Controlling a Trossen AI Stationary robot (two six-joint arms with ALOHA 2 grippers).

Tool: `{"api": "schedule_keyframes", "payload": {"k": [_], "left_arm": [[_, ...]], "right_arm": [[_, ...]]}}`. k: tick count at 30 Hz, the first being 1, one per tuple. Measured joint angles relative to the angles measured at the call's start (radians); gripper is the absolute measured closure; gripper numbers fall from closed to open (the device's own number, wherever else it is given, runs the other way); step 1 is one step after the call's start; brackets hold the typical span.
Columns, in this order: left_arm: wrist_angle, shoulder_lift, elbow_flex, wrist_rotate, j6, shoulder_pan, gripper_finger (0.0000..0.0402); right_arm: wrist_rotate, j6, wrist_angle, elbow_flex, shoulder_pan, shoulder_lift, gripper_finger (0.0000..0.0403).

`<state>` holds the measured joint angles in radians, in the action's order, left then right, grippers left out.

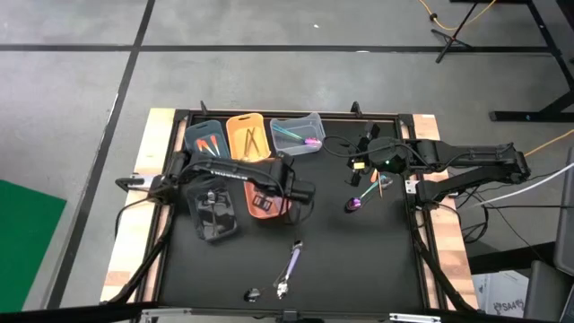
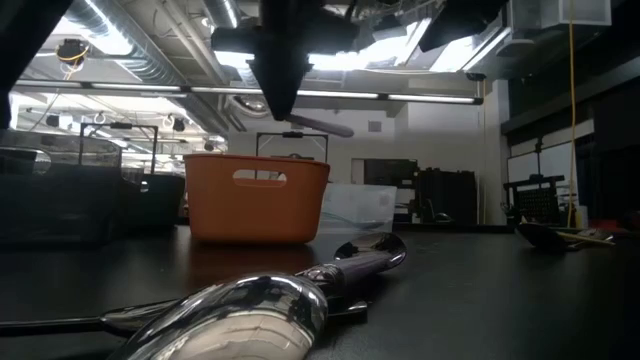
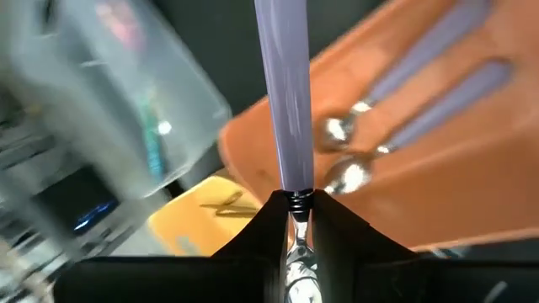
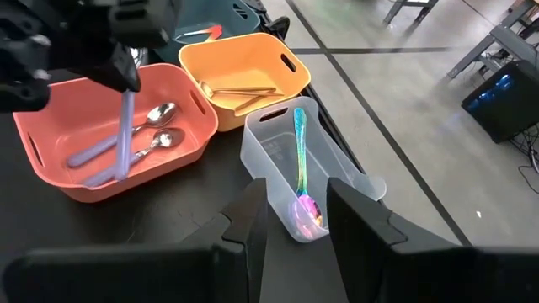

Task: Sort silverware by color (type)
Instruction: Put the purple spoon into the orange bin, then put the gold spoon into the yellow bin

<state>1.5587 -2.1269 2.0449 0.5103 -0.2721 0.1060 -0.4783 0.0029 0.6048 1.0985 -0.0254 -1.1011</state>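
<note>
In the left wrist view the lavender handle (image 3: 285,101) clamped in the left end effector (image 3: 296,220) runs off the frame's edge, and its bowl end is hidden behind the fingers. Beyond it, the clear bin (image 3: 109,93) is smeared with blur. In the low view, a spoon bowl (image 2: 235,318) close up is cropped.

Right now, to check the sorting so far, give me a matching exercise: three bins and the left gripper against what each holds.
Things:
1. yellow bin
2. clear bin
3. pink bin
4. left gripper

Holds:
a. one lilac spoon, clamped
b. rainbow spoon
c. gold pieces
d. two spoons lying flat

Pairs: 1-c, 2-b, 3-d, 4-a
</note>
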Motion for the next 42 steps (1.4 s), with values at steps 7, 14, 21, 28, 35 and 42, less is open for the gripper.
{"api": "schedule_keyframes", "payload": {"k": [7,14,21,28,35,42], "left_arm": [[0.008,0.002,-0.046,-0.172,-0.093,-0.052,0.0368],[0.001,0.002,-0.168,-0.232,-0.213,-0.09,0.0366],[-0.044,0.002,-0.256,-0.241,-0.333,-0.111,0.0362],[-0.167,0.002,-0.32,-0.244,-0.387,-0.11,0.0349],[-0.251,0.002,-0.392,-0.243,-0.389,-0.11,0.0337],[-0.255,0.002,-0.451,-0.243,-0.384,-0.11,0.0326]], "right_arm": [[0.0,0.0,0.0,0.0,0.0,0.0,0.0292],[0.0,0.0,0.0,0.0,0.0,0.0,0.0292],[0.0,0.0,0.0,0.0,0.0,0.0,0.0292],[0.0,0.0,-0.001,0.0,0.0,0.0,0.0292],[0.009,0.019,0.0,0.0,0.0,0.0,0.0292],[0.06,0.025,0.0,-0.001,0.0,-0.001,0.0292]]}}
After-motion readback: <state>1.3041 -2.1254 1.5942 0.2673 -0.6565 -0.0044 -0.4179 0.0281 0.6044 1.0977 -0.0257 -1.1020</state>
